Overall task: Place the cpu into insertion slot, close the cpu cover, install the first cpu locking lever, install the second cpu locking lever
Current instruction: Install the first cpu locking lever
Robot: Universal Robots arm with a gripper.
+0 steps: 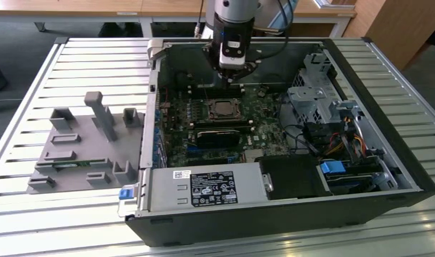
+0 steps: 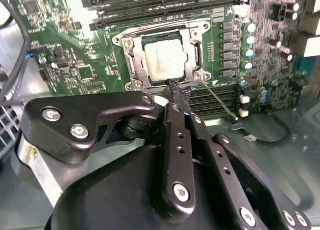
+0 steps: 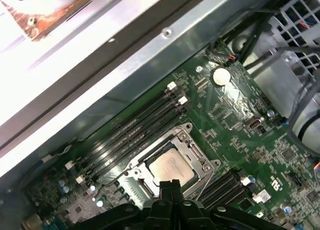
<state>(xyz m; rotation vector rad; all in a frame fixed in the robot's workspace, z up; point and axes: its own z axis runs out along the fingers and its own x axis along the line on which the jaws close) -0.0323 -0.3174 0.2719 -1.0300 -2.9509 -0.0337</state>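
Claw (image 2: 176,89) clenched shut, my tips right at cpu cover (image 2: 131,59) edge; silvery-beige square cpu (image 2: 162,59) lying flat in its window.

Even daylight fills the exterior view. The pale slatted metal table (image 1: 74,225) glares white along its near slats, and the inside of the black computer case (image 1: 275,225) lies shaded. In the first wrist view the silvery case wall (image 3: 75,44) is blown out. In the second wrist view my black pincer (image 2: 175,90) looms soft.
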